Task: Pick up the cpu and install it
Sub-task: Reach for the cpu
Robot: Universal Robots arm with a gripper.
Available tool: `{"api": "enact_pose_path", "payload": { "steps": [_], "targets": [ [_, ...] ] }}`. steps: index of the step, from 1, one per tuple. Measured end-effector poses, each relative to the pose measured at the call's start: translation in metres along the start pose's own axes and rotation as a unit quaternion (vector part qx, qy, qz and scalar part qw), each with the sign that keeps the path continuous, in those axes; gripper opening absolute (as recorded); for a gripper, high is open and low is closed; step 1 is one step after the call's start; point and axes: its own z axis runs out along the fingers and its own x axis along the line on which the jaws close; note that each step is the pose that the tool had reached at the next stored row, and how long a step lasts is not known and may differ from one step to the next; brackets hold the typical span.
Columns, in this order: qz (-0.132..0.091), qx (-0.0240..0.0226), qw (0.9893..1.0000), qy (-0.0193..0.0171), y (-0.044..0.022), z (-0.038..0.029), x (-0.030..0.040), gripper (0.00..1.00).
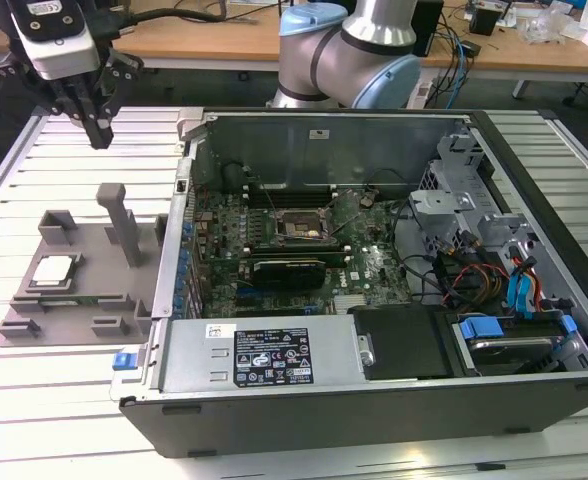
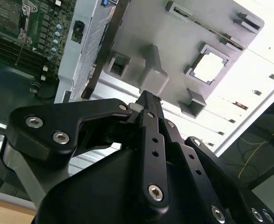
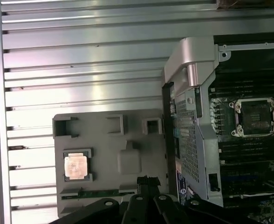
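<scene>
Exterior view: hangs high over the slatted tabletop, jaws pinched together on nothing, well apart from the cpu. Leaves that chip flat in a corner-blocked pocket of the grey fixture, probably to fix its position for pickup.

Second wrist view: looks past the closed jaws toward the cpu.

First wrist view: shows the cpu seated in its pocket, and the socket inside the computer case.

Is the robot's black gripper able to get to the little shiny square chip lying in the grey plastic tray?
Probably yes. The silvery square cpu lies uncovered, face up in the grey plastic fixture; the black gripper hangs above the table, and the grey upright post stands apart from it.
</scene>
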Motion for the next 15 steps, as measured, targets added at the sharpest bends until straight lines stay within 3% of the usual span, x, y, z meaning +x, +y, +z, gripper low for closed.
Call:
{"api": "enact_pose_path", "payload": {
  "steps": [6, 7, 11, 15],
  "targets": [
    [0.0, 0.0, 1.0, 0.0, 0.0023, -0.0002, 0.0148, 0.11],
    [0.0, 0.0, 1.0, 0.0, 0.0032, -0.0003, 0.0209, 0.11],
    [0.0, 0.0, 1.0, 0.0, 0.0054, 0.0012, 0.0344, 0.11],
    [0.0, 0.0001, 1.0, 0.0001, 0.005, 0.0052, 0.0398, 0.11]
  ]
}}
